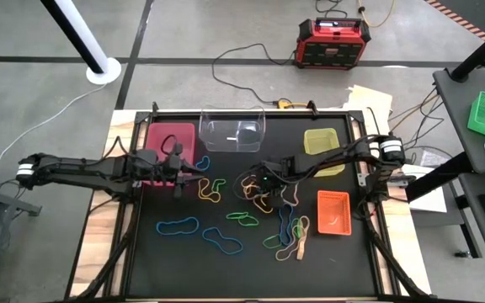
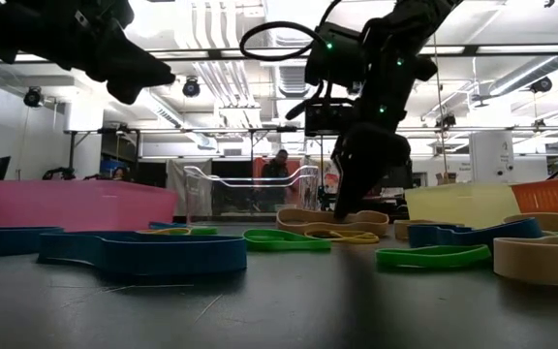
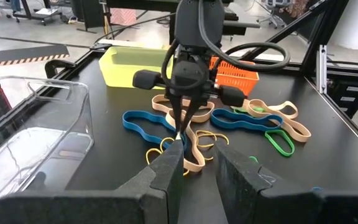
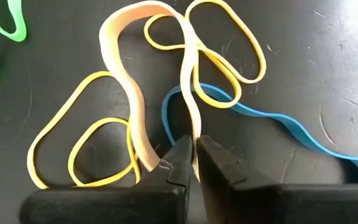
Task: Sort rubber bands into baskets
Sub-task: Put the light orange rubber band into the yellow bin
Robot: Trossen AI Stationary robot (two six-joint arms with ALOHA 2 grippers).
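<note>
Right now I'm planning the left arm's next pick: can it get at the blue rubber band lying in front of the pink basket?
Probably yes. The left gripper hangs by the pink basket, and the blue rubber band lies alone on bare mat, nothing over it. The right gripper works farther right.

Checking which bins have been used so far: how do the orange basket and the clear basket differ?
The orange basket is opaque, and it looks empty; the clear basket is see-through and looks empty. The orange basket sits near the table's right edge, beside the right arm; the clear basket stands at the far edge, mid-table, and looks larger. Both are open-topped rectangular bins standing upright.
</note>
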